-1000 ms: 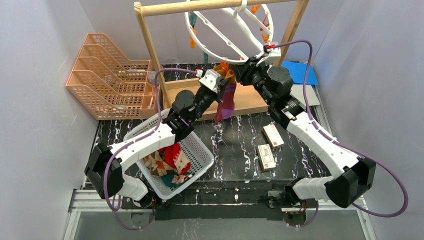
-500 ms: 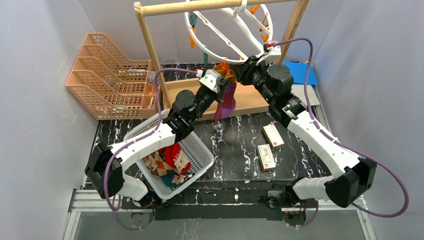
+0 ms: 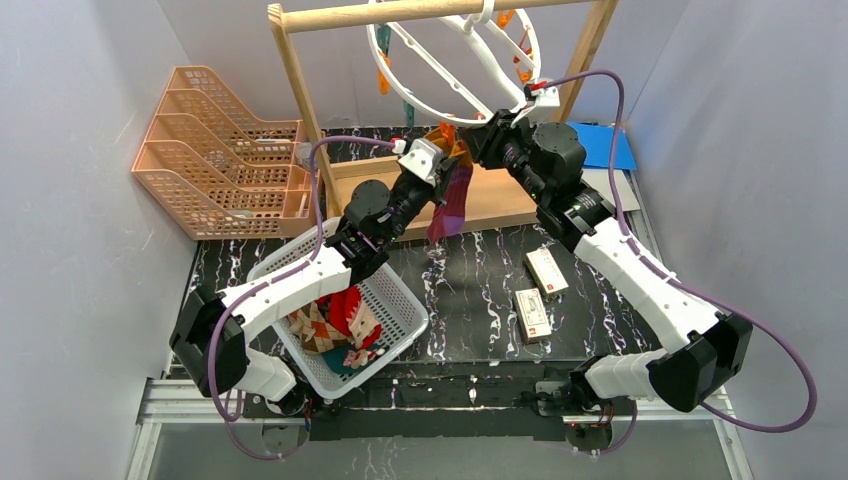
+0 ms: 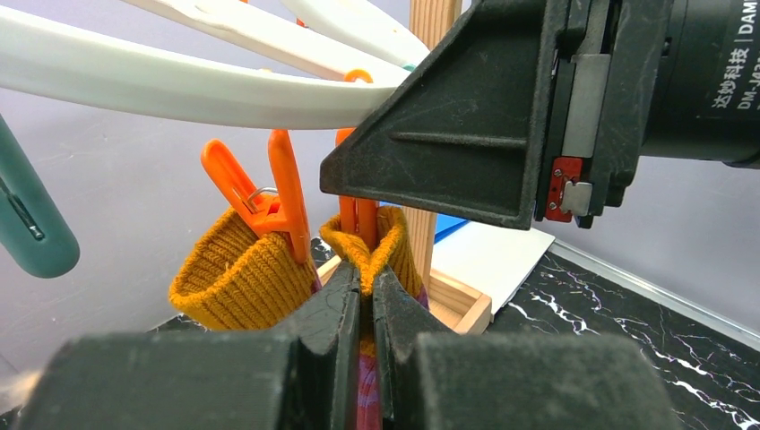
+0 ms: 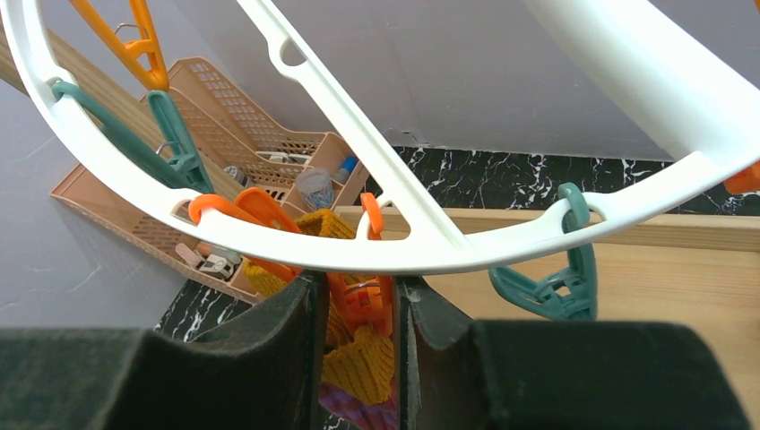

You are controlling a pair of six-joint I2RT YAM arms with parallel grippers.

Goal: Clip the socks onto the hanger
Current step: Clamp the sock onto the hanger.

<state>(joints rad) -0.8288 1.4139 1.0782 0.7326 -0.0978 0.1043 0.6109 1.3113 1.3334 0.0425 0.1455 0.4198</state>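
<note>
The white hanger (image 3: 437,66) hangs tilted from the wooden rack's top bar. My left gripper (image 4: 366,287) is shut on the orange cuff of a maroon-purple sock (image 4: 369,246), whose body hangs down under the ring (image 3: 450,200). An orange clip (image 5: 363,303) reaches into that cuff, and my right gripper (image 5: 356,309) is shut on the clip's handles just under the hanger rim (image 5: 430,255). A second orange cuff (image 4: 237,273) hangs to the left from another orange clip (image 4: 269,193). More socks, red-striped (image 3: 352,310) and argyle (image 3: 315,325), lie in the basket.
The white basket (image 3: 400,300) sits front left under my left arm. Peach stacked trays (image 3: 220,150) stand at the back left. The wooden rack (image 3: 300,90) has a tray base. Two small boxes (image 3: 545,270) lie on the right, and a teal clip (image 5: 556,287) hangs nearby.
My right wrist has edged slightly up and back, and the hanger ring has shifted a little with it. The left arm and the sock have stayed put.
</note>
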